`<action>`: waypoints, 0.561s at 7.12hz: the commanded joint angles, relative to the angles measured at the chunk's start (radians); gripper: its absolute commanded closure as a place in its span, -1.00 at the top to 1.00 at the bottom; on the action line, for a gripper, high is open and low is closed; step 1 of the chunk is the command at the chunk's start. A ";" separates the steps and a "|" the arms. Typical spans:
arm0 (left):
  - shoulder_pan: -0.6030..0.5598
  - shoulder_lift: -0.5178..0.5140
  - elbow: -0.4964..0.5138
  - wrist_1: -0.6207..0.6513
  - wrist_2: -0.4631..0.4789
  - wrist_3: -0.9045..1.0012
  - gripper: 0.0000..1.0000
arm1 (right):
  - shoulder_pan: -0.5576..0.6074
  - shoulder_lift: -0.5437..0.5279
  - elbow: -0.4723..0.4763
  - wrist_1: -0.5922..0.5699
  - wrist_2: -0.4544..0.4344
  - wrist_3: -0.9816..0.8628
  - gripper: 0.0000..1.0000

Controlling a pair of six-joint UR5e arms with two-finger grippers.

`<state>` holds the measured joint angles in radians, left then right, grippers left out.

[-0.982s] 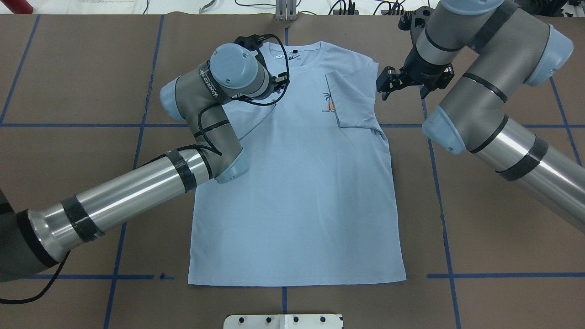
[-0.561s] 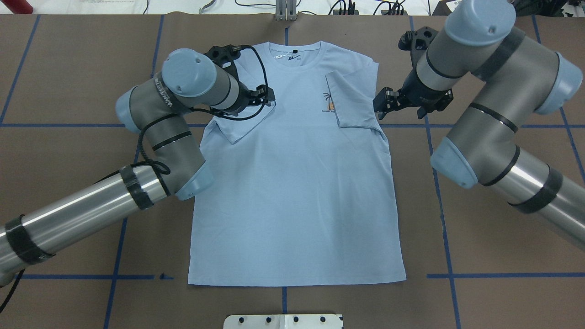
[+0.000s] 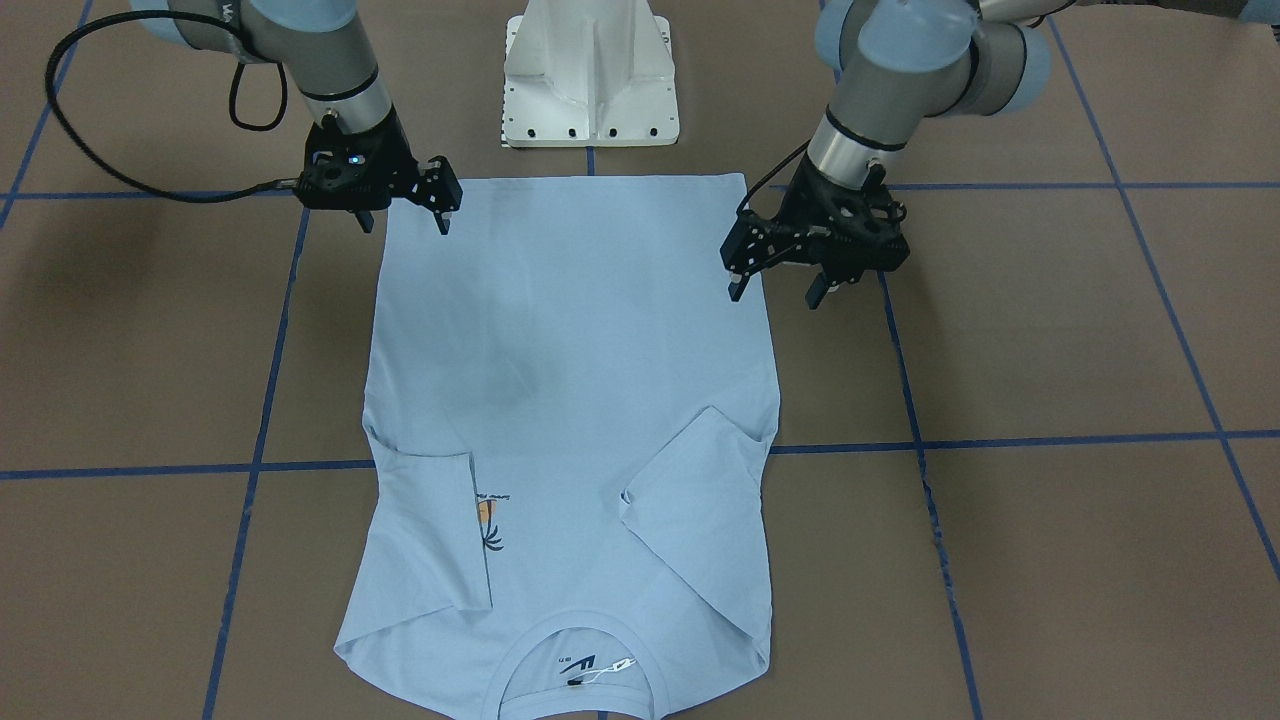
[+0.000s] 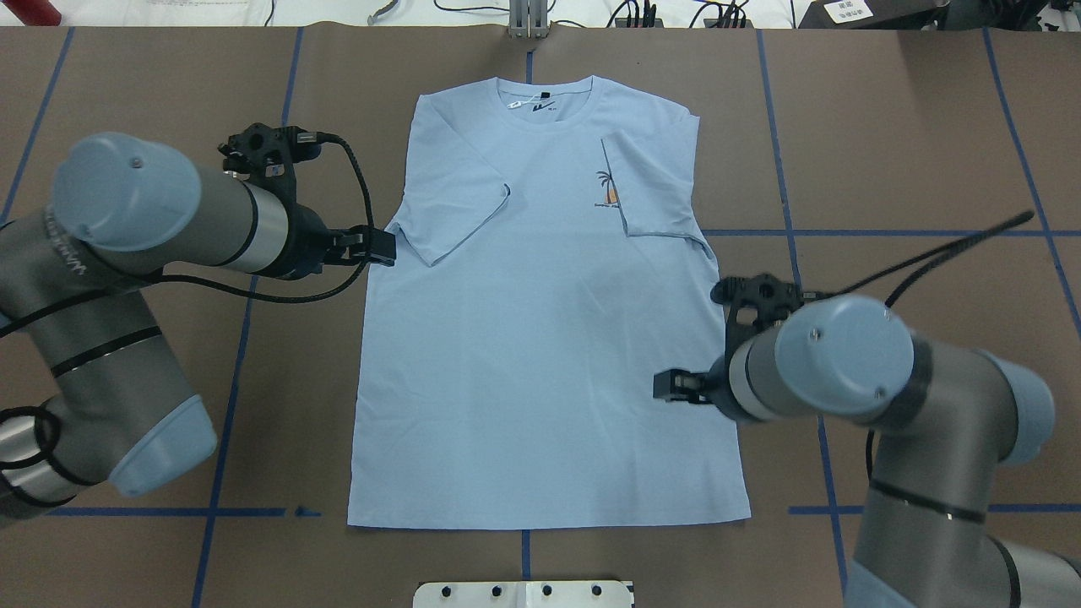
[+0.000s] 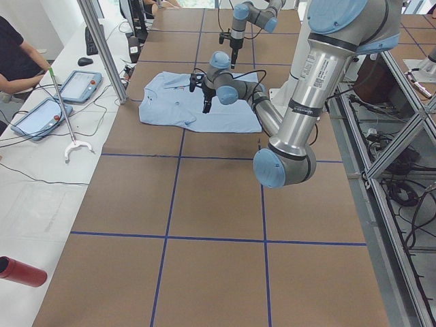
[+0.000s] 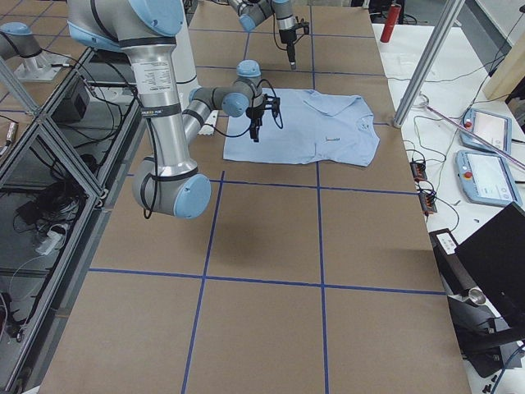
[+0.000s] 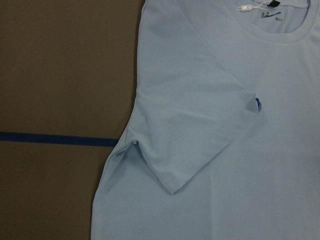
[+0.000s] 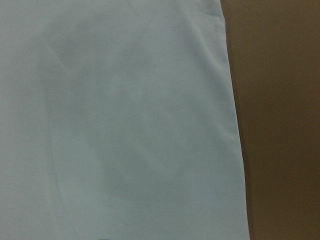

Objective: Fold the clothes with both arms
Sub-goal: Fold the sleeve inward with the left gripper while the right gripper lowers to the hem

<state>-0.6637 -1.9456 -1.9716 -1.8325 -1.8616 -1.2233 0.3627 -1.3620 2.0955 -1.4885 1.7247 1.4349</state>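
The pale blue T-shirt (image 4: 540,355) lies flat on the brown table, collar at the far end, with both sleeves folded in over the chest. The right sleeve (image 4: 654,181) partly covers the palm print (image 4: 605,190). My left gripper (image 4: 376,247) hovers open at the shirt's left edge beside the folded left sleeve (image 7: 200,115), holding nothing. Over the right side edge, nearer the hem, my right gripper (image 4: 676,387) is also open and empty. In the front-facing view the left gripper (image 3: 775,295) and right gripper (image 3: 404,222) both show spread fingers above the cloth (image 3: 570,340).
The white pedestal base (image 3: 590,80) stands just behind the hem. Blue tape lines (image 4: 245,512) cross the table. A person (image 5: 17,54) sits at the side bench with tablets (image 5: 78,85). A red cylinder (image 5: 20,271) lies on that bench.
Both arms have drawn back toward the robot. The left gripper left the sleeve, which now lies folded, and moved out to the left edge. The right gripper slid along the right edge toward the hem.
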 commanded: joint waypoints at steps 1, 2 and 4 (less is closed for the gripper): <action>0.007 0.037 -0.105 0.076 0.002 -0.001 1.00 | -0.174 -0.144 0.017 0.132 -0.131 0.122 1.00; 0.007 0.037 -0.104 0.076 0.004 -0.001 1.00 | -0.189 -0.158 0.006 0.132 -0.126 0.122 1.00; 0.007 0.034 -0.102 0.076 0.004 0.002 1.00 | -0.189 -0.170 -0.005 0.136 -0.093 0.122 1.00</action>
<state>-0.6569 -1.9095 -2.0733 -1.7577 -1.8579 -1.2227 0.1777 -1.5247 2.0986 -1.3555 1.6131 1.5555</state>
